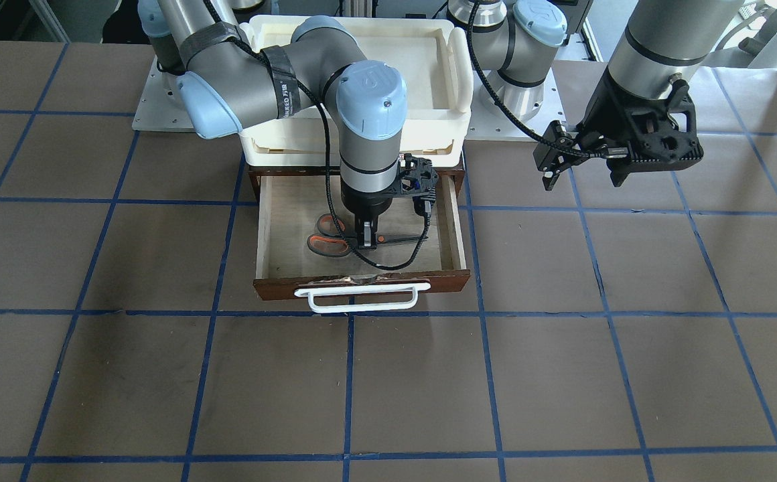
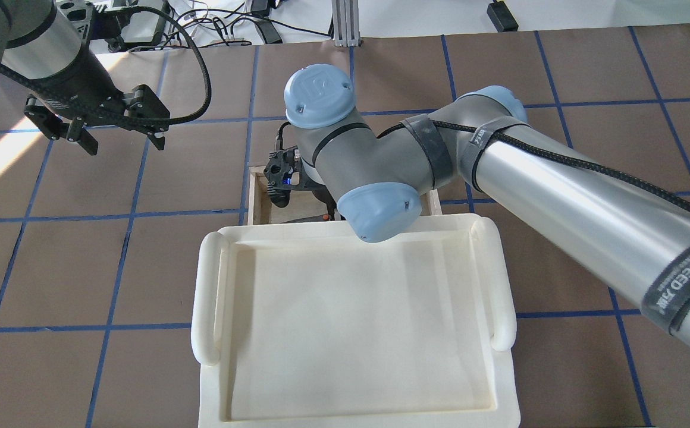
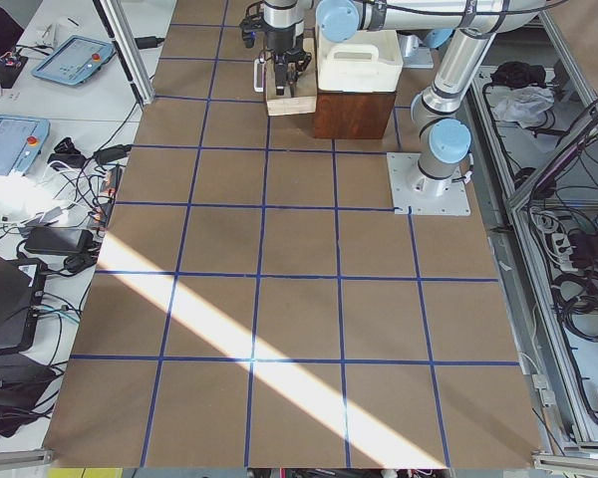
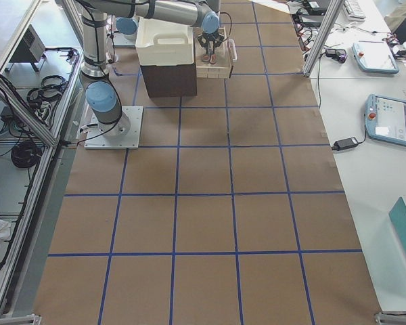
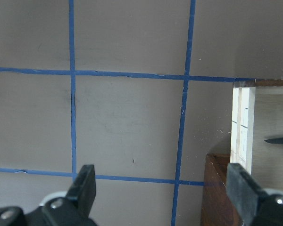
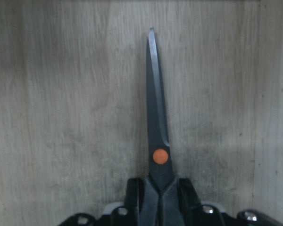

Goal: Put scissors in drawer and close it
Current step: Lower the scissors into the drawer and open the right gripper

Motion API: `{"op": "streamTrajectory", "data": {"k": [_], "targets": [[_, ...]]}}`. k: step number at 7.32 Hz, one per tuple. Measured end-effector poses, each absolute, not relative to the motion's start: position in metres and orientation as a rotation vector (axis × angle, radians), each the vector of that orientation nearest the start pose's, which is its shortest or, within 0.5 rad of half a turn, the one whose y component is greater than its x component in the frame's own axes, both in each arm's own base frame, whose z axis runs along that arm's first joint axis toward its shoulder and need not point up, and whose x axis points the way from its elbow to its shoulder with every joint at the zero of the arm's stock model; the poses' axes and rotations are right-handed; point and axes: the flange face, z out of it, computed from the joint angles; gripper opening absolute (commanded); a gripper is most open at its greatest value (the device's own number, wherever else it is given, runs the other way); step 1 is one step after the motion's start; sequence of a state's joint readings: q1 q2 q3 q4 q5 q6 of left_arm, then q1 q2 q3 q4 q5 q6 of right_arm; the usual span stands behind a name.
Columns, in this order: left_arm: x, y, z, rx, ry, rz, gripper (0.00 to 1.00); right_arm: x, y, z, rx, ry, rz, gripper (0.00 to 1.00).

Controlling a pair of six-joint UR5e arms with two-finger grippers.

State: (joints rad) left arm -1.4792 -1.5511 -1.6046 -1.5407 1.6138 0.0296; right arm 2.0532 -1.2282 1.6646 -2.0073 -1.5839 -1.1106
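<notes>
The drawer [image 1: 264,231] is pulled open, with its dark wooden front [image 1: 449,281] and white bar handle [image 1: 362,298] toward the front-facing camera. The scissors [image 1: 327,235] are low over its plywood floor, orange handles to that view's left, dark blades to the right. My right gripper [image 1: 365,239] reaches down into the drawer and is shut on the scissors just behind the pivot; the right wrist view shows the blade [image 6: 156,108] sticking out from between the fingers [image 6: 134,197]. My left gripper [image 1: 583,175] is open and empty, hovering over bare table beside the drawer.
A cream-white plastic tray [image 2: 208,309] sits on top of the dark wooden cabinet [image 3: 354,115] behind the drawer. The left wrist view shows the drawer's side wall [image 5: 240,127] and the scissors' tip [image 5: 278,140]. Brown table with blue grid lines all around.
</notes>
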Motion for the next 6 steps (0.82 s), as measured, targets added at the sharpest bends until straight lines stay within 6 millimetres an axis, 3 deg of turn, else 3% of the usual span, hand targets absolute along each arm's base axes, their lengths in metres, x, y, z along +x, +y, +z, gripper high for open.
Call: {"op": "streamTrajectory", "data": {"k": [2, 3, 4, 5, 6], "targets": [[-0.0844, -0.4922, 0.4848, -0.086, 3.093, -0.015, 1.0, 0.3946, -0.4691, 0.2946, -2.254, 2.207, 0.01, 0.0], [-0.0849, -0.4898, 0.4872, -0.085, 3.095, -0.02, 1.0, 0.3946, -0.4693, 0.294, -2.253, 2.209, 0.01, 0.38], [-0.0852, -0.4884, 0.4887, -0.086, 3.097, -0.021, 1.0, 0.3947, -0.4694, 0.2941, -2.249, 2.213, 0.008, 0.59], [-0.0854, -0.4871, 0.4897, -0.087, 3.098, -0.02, 1.0, 0.395, -0.4693, 0.2943, -2.241, 2.216, 0.006, 0.71], [-0.0853, -0.486, 0.4902, -0.089, 3.1, -0.016, 1.0, 0.395, -0.469, 0.2964, -2.235, 2.22, 0.003, 0.72]]}}
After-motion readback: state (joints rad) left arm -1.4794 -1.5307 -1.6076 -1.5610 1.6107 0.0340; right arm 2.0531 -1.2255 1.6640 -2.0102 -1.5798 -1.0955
